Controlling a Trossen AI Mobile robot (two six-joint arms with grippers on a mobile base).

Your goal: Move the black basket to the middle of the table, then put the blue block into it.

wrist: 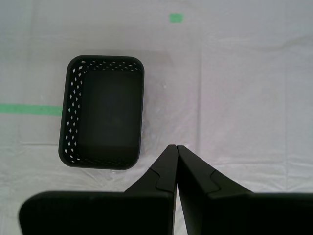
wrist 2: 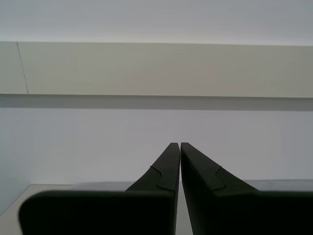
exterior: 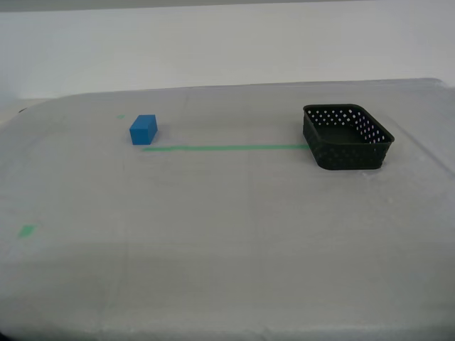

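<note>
We are keeping my first gripper [wrist: 175,147] pressed together, hovering above the table [exterior: 227,270] beside one black basket [wrist: 102,111], which is sitting toward the exterior view's right. My second gripper [wrist 2: 175,145] is likewise pressed together, facing a pale wall. One blue block [exterior: 143,129], smooth and solid, is lying well apart toward the exterior view's left. A long green tape strip [exterior: 226,148] is running between them across the cloth-like top.
</note>
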